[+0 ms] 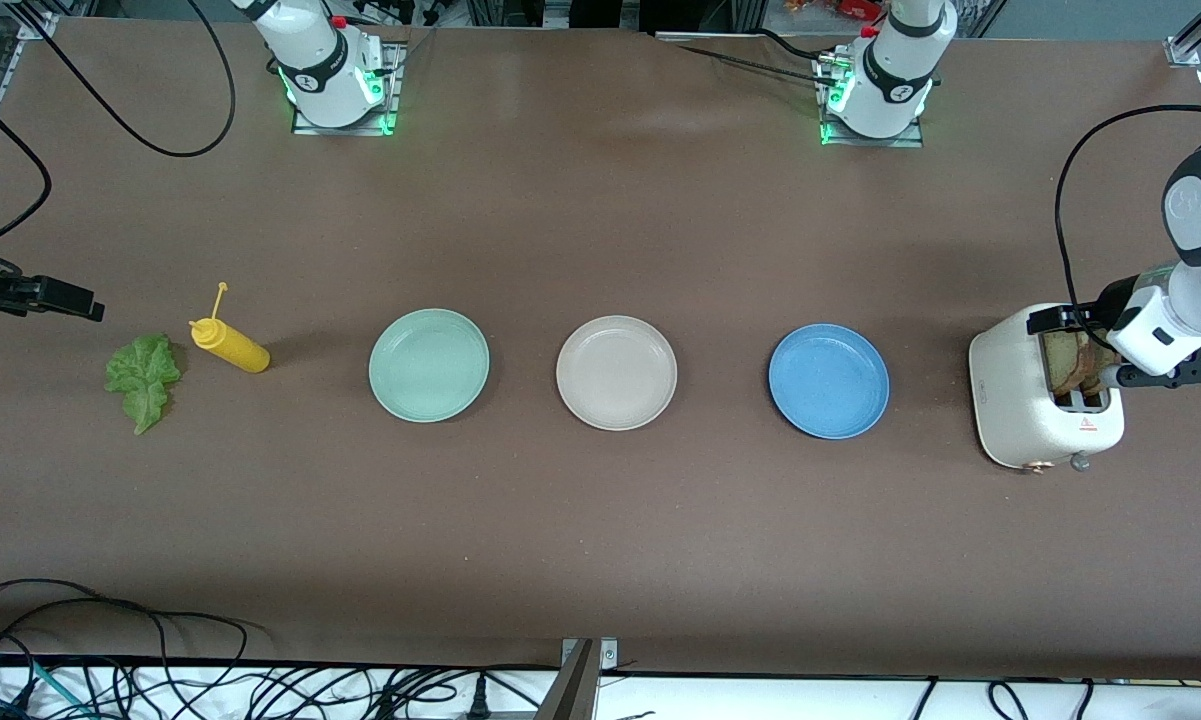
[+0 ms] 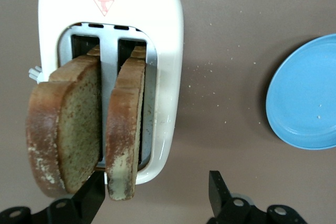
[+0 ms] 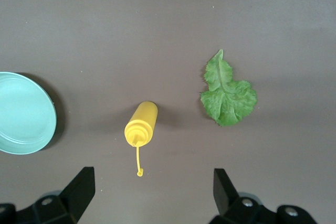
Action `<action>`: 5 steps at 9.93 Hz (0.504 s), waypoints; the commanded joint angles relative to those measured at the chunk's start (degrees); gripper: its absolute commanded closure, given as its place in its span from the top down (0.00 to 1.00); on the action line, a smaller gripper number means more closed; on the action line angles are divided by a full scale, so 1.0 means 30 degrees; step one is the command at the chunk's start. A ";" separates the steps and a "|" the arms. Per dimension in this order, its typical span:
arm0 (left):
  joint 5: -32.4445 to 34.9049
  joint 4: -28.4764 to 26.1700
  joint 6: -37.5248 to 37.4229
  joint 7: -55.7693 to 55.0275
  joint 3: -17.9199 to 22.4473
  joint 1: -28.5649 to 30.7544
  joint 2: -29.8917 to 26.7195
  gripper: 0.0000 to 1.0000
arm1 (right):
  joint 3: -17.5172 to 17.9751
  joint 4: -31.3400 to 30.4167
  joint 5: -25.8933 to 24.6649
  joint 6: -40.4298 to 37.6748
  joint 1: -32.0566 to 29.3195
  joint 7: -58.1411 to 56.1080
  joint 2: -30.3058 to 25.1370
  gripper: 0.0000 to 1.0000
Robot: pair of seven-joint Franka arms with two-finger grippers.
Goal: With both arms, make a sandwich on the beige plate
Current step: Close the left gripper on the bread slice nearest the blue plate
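Left wrist view: left gripper [image 2: 157, 195] spread wide astride one of two grainy brown bread slices [image 2: 125, 129] upright in the glossy cream toaster [image 2: 167, 51], not clamping; right gripper [image 3: 152, 190] wide open, empty, above yellow squeeze bottle [image 3: 142, 123] and ruffled lettuce leaf [image 3: 227, 95]; matte round beige plate [image 1: 616, 372] bare between mint-green plate [image 1: 428, 364] and blue plate [image 1: 828, 380].

Front camera: high, facing my two bases, takes in the whole worktop [image 1: 600, 520]. My left wrist camera looks straight down, close over the toaster [image 2: 157, 35]; it shares the toaster and blue plate [image 2: 307, 95] with the front. My right wrist camera, higher up, shares the lettuce [image 3: 227, 94], mustard bottle [image 3: 142, 124] and green plate [image 3: 23, 114].
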 commanded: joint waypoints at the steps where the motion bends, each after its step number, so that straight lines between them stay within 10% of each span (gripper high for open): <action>1: 0.0626 -0.1347 0.0989 0.0954 -0.0157 0.0391 -0.1005 0.86 | 0.0028 0.0205 0.0268 -0.0032 -0.0059 0.0159 0.0049 1.00; 3: 0.1062 -0.1849 0.1433 0.1071 -0.0186 0.0392 -0.1183 0.80 | 0.0028 0.0205 0.0268 -0.0061 -0.0059 0.0188 0.0049 1.00; 5: 0.1534 -0.1879 0.1405 0.1275 -0.0186 0.0392 -0.1212 0.48 | 0.0028 0.0205 0.0268 -0.0061 -0.0059 0.0188 0.0049 1.00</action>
